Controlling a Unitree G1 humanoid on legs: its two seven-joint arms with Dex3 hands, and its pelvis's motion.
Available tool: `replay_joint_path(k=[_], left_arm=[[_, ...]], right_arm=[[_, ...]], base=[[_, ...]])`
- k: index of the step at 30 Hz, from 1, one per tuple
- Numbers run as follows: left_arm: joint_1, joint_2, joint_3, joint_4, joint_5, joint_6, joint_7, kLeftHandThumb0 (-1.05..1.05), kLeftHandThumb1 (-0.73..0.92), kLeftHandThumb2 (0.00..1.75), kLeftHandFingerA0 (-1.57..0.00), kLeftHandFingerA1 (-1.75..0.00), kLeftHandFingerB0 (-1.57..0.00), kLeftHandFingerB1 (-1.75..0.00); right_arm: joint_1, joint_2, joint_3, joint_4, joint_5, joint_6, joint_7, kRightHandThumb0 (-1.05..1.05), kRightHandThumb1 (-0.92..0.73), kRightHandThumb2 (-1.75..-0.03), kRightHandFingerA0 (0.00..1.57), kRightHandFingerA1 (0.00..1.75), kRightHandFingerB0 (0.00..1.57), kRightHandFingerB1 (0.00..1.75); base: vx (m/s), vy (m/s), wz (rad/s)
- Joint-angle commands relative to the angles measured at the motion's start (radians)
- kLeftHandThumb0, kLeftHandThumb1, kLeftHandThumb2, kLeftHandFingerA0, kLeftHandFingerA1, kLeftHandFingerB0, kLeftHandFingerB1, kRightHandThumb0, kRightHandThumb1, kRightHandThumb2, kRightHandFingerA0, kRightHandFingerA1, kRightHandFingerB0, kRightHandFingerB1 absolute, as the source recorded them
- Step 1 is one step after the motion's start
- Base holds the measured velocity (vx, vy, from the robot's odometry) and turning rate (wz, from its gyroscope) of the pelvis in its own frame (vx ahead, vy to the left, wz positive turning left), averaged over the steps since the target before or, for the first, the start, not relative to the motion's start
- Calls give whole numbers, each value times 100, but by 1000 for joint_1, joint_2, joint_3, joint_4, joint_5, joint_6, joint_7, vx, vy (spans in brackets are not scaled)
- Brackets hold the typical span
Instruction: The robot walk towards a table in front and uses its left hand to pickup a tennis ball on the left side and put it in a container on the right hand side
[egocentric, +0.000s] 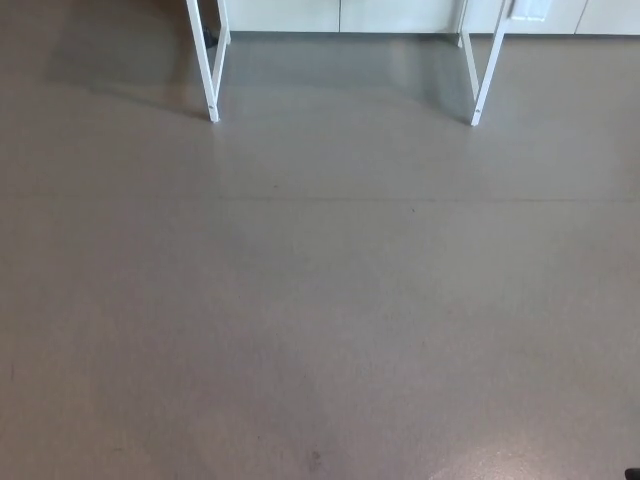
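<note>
1. The head view looks down at a grey floor (320, 300), which fills nearly the whole picture.
2. Of the table (488, 70), only the white legs show, along the top edge; its top is out of the picture.
3. The left leg (204, 70) slants down to a foot on the floor at upper left, with a thinner white bar just behind it.
4. The right leg stands at upper right, well apart from the left one, and leans the other way; it also has a thinner bar beside it.
5. Behind the legs a band of pale panels (400, 14) runs along the top edge, with upright seams between them.
6. A darker shadow (100, 60) lies on the floor at upper left and reaches across between the legs.
7. A small dark spot (315, 458) marks the floor near the bottom edge, slightly left of centre.
8. A pale glare (520, 468) lies on the floor at lower right.
9. A small black bit (634, 474) sits in the bottom right corner; what it is cannot be told.
10. Neither the left hand nor the right hand shows here, so how their fingers stand cannot be told.
11. The ball and the container are outside this view, so their places cannot be told.
</note>
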Motion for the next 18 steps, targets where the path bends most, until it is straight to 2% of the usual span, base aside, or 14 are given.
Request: replay_joint_path(k=[1, 2, 3, 6, 7, 8, 9, 13, 14, 18], left_arm=[[25, 18, 2, 15, -21, -61, -33, -10, 39, 89, -21, -59, -9, -49], [24, 18, 2, 17, -21, -63, -33, -10, 39, 89, -21, -59, -9, -49], [29, 16, 5, 23, -26, -66, -36, -13, 58, 57, -24, -51, -22, -32], [35, 14, 9, 34, -33, -73, -41, -13, 58, 57, -24, -51, -22, -32], [45, 12, 11, 33, -39, -83, -49, -9, 39, 90, -19, -58, -9, -49], [49, 11, 11, 33, -42, -88, -53, -9, 39, 90, -19, -58, -9, -49], [57, 14, 6, 32, -32, -94, -46, -13, 57, 58, -23, -50, -20, -31], [57, 25, -10, 51, -1, -125, -23, -17, 56, 58, -25, -51, -20, -31], [61, 20, -10, 58, 8, -133, 5, -15, 34, 86, -26, -60, -12, -50], [63, 24, -17, 78, 22, -160, 24, -16, 33, 85, -27, -61, -12, -51]], right_arm=[[33, -22, -1, -5, 15, -45, 27, -3, -48, -53, 63, 47, 48, 42], [33, -23, -1, -5, 16, -46, 28, -3, -48, -53, 63, 47, 48, 42], [27, -22, -2, 12, 20, -50, 30, -4, -47, -53, 65, 49, 50, 43], [17, -22, -5, 42, 26, -60, 34, -4, -47, -53, 65, 49, 50, 43], [23, -21, -3, 33, 26, -59, 35, -7, -47, -53, 65, 50, 49, 43], [26, -21, -3, 30, 26, -59, 35, -7, -47, -53, 65, 50, 49, 43], [32, -21, -2, 38, 21, -72, 29, -7, -46, -53, 67, 50, 50, 43], [36, -20, -2, 46, 19, -85, 23, -7, -46, -53, 66, 50, 50, 43], [47, -23, 2, 45, 11, -90, 19, -9, -47, -53, 64, 48, 49, 42], [58, -19, -2, 48, 23, -95, 28, -1, -49, -53, 63, 48, 48, 42]], base=[[0, 0, 0], [0, 0, 0], [0, 0, 0], [0, 0, 0], [0, 0, 0], [0, 0, 0], [0, 0, 0], [0, 0, 0], [0, 0, 0], [0, 0, 0]])
